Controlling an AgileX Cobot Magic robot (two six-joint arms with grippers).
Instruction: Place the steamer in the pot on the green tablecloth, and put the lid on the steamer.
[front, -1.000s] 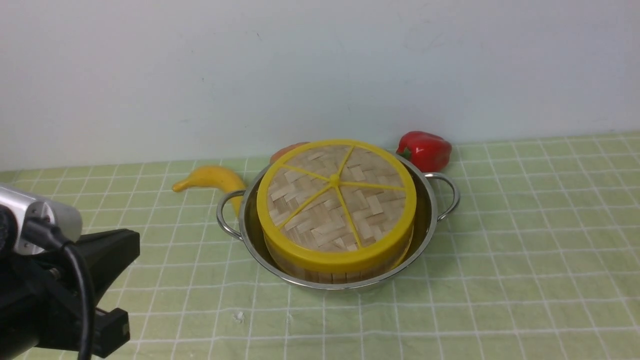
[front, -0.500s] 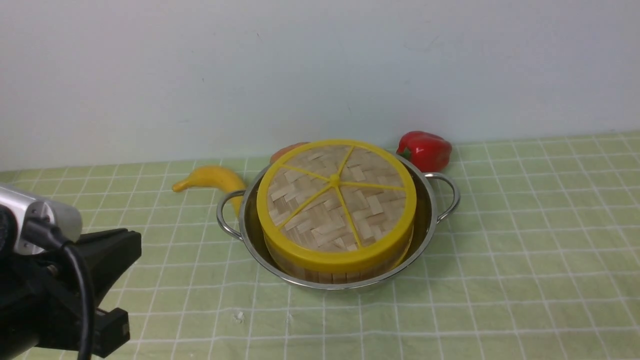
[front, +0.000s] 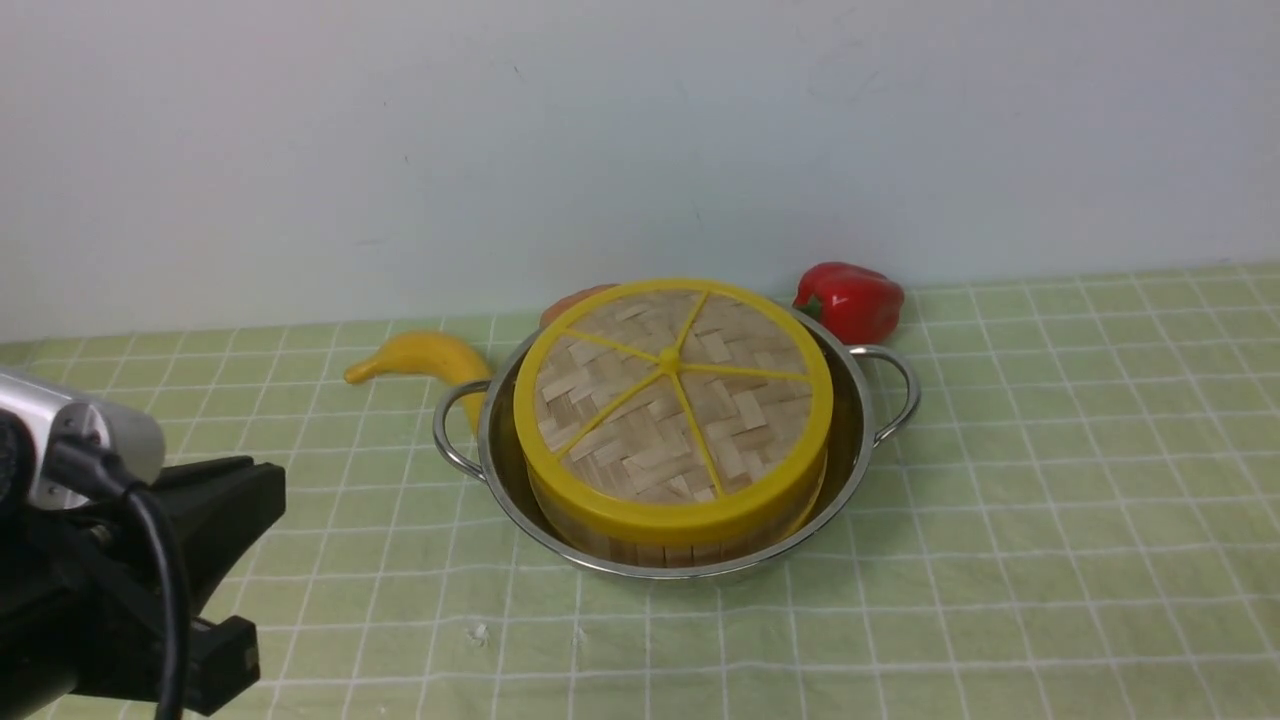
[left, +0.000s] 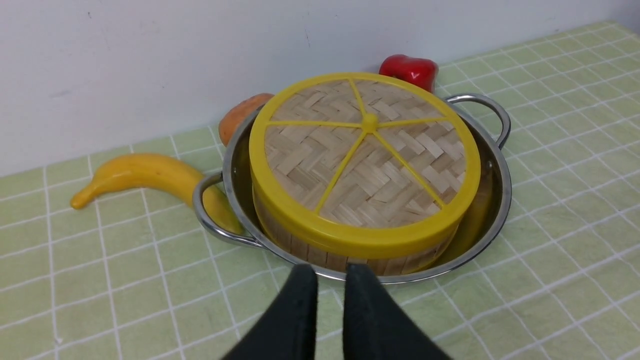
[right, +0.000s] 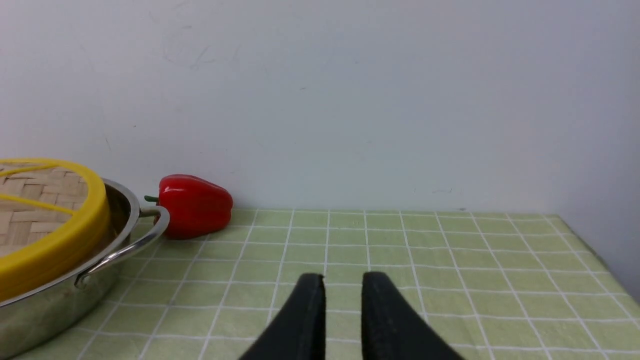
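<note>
Yellow-rimmed, the woven-bamboo lid (front: 640, 430) caps the round bamboo steamer (front: 660, 552) inside the shiny steel pot (front: 690, 573) near the tablecloth's back edge, and I see both empty grippers (left: 330, 280) (right: 342, 285) have parted slightly wider, so I judge the job done.

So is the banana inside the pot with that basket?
No, the banana lies on the green tablecloth, outside the pot and beside one of its handles.
</note>
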